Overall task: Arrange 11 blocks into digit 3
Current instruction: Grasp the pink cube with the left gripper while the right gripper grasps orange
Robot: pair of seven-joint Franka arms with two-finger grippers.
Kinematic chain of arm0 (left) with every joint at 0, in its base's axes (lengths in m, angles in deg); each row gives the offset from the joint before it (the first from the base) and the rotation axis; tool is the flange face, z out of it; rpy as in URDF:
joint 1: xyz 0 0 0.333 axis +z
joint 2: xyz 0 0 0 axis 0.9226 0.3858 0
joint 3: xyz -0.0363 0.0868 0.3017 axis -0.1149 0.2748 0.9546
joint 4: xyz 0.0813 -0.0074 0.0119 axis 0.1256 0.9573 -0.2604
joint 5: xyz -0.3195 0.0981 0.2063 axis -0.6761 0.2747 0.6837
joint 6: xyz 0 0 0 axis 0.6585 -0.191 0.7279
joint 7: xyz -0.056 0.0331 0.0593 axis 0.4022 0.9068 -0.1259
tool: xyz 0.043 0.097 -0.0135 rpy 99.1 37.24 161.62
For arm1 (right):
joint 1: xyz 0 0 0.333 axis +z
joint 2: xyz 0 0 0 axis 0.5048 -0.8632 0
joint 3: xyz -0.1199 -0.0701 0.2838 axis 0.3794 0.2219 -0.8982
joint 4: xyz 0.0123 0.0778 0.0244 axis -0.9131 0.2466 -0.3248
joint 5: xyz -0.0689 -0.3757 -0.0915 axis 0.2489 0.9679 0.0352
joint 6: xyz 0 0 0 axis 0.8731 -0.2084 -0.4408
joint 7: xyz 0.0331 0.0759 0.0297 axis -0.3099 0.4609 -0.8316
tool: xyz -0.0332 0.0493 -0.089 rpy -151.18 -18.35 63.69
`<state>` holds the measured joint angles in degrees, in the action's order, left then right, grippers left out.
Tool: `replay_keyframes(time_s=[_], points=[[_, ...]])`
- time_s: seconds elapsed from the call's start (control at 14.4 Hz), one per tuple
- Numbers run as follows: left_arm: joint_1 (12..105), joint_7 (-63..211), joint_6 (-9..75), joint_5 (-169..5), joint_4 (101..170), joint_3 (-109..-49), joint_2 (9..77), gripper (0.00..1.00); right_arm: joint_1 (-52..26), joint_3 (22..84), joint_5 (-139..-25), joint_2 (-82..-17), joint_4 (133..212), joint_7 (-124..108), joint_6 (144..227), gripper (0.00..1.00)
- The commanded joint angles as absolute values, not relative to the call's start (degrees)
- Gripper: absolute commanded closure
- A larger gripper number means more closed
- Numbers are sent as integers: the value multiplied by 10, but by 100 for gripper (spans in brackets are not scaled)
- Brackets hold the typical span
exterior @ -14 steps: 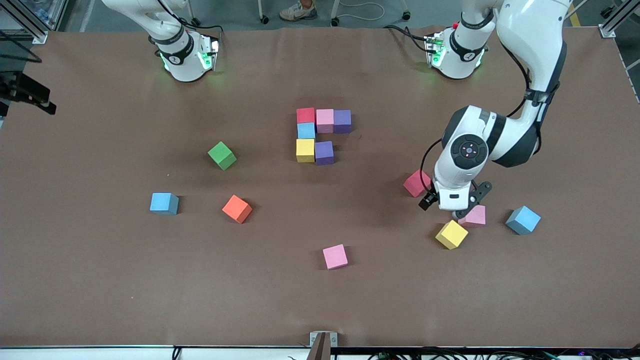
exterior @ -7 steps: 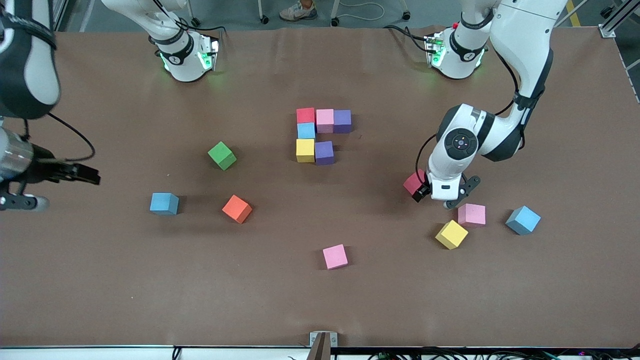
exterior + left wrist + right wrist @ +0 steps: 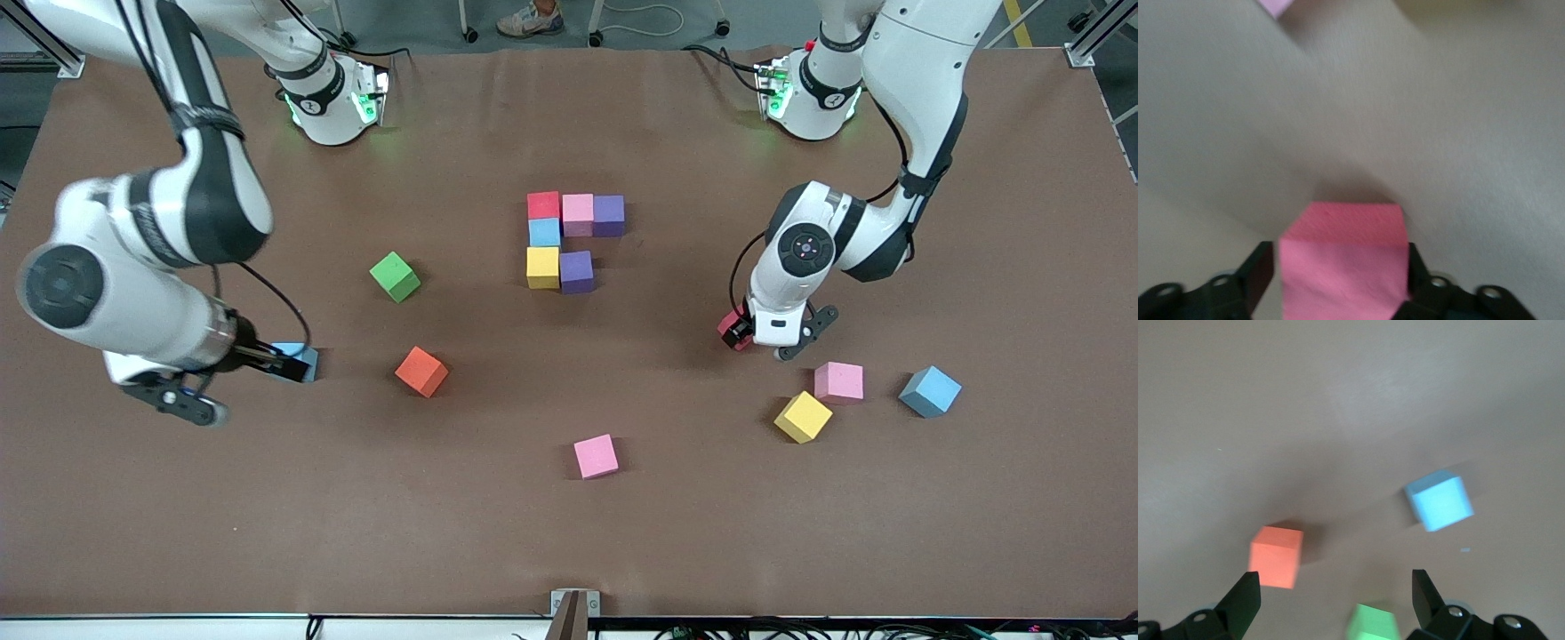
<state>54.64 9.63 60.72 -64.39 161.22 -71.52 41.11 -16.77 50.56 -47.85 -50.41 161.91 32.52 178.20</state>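
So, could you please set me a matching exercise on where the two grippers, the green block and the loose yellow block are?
Column one:
1. left gripper
2. right gripper
3. green block
4. loose yellow block

Column two:
A. farther from the camera than the orange block
B. at the red block
C. resting beside a pink block, nearer the camera than it
D. open, by the blue block toward the right arm's end

Pairs: 1-B, 2-D, 3-A, 4-C
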Motion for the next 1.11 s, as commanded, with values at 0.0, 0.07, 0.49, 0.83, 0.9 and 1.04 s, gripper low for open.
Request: replay_keyframes(time_s=[0.0,0.07,0.49,0.83,0.9,1.04], points=[[547,78,622,-682,1615,-727,406,57,-135,511,-490,-523,1660,399,1859,0],[546,49,622,-685,1611,-734,404,65,-123,511,-490,-529,1680,420,1889,0],[538,-223,619,-684,1549,-842,409,75,-75,510,-490,-562,1779,483,2039,0],[492,-492,622,-682,1546,-852,422,75,-62,510,-494,-589,1791,495,2081,0],[489,-533,622,-682,1550,-852,422,75,-62,510,-494,-596,1791,496,2087,0],[465,-605,626,-678,1551,-851,434,75,-57,510,-494,-601,1791,502,2089,15]])
